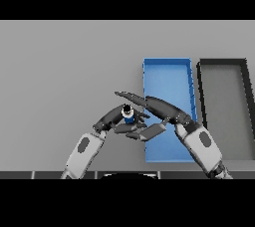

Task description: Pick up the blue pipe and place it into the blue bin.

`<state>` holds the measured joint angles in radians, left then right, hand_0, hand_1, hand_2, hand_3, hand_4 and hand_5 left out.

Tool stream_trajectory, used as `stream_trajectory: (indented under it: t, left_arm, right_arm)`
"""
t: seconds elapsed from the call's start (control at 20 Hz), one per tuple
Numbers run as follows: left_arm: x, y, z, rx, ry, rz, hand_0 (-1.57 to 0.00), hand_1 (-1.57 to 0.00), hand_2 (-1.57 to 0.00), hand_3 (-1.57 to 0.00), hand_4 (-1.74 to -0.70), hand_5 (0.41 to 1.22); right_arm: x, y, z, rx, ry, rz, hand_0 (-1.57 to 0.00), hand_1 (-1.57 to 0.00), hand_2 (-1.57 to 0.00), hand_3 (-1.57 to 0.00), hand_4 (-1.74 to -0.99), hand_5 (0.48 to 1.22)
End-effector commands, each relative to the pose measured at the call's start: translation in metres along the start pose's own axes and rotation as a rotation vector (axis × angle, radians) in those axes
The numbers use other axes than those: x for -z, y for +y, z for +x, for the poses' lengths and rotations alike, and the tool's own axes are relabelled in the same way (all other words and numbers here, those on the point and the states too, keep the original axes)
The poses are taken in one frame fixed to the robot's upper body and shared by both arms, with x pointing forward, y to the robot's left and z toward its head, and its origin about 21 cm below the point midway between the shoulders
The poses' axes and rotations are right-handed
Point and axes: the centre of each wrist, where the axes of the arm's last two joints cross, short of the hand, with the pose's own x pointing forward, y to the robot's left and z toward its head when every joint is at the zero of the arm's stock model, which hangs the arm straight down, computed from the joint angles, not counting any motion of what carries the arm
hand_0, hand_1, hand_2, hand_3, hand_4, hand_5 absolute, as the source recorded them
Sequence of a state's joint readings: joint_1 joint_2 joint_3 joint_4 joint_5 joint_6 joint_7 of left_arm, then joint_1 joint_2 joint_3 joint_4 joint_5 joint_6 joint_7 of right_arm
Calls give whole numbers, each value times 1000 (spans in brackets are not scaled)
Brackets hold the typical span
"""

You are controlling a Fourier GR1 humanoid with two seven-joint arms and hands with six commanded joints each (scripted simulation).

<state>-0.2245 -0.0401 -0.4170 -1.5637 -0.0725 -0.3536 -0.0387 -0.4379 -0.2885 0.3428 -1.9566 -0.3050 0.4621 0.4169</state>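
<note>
Pipe: you see the blue pipe (128, 117) just left of the bin's left wall, between the two hands; it seems to stand upright, its dark end facing up, so you cannot read a long axis along the tabletop.
Left hand: your left hand (113, 117) touches the pipe from the left, its fingers curled round it as far as you can tell.
Right hand: your right hand (162, 108) reaches over the bin's left edge, fingers long and straight, pointing left past the pipe on its far side, thumb spread near.
Bin: the blue bin (169, 74) lies right of the pipe, very near.
Black bin: the black bin (224, 96) sits farther right.
Next move: you need a short carry rightward over the wall; the left hand seems to have the hold.
</note>
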Motion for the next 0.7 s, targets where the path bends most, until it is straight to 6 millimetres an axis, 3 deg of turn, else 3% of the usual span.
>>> stream_trajectory:
  t: [0.0, 0.15, 0.3, 0.4, 0.5, 0.65]
  left_arm:
    - [0, 3, 2, -12, 1, 3, -1571, -1571, -1571, -1571, -1469, 1221]
    - [-1, 2, -1, 13, 16, 15, -1571, -1571, -1571, -1571, -1469, 1221]
    - [1, 1, 1, 27, 28, 13, -1571, -1571, -1571, -1571, -1465, 1221]
    - [-4, 1, -2, 20, 20, 7, -1571, -1571, -1571, -1571, -1517, 1221]
    - [-3, 3, -1, 28, 67, 12, -1571, -1571, -1571, -1571, -1595, 1221]
    - [-4, 1, 1, 12, 45, 20, -1571, -1571, -1571, -1511, -1662, 1221]
  right_arm:
    - [8, -1, 3, -6, -3, 13, -7, -16, -66, 1, -1223, 540]
    - [21, -1, 5, -16, 20, 52, -23, -32, -83, 1, -1186, 521]
    - [38, -6, 4, -34, 33, 83, -69, -108, -166, -44, -1204, 497]
    - [47, -3, 2, -35, 35, 114, -323, -362, -377, -242, -1278, 485]
    - [54, -1, 1, -33, 21, 131, -702, -703, -745, -604, -1406, 500]
    - [57, 4, 2, -1, 9, 135, -1126, -1127, -1148, -953, -1551, 596]
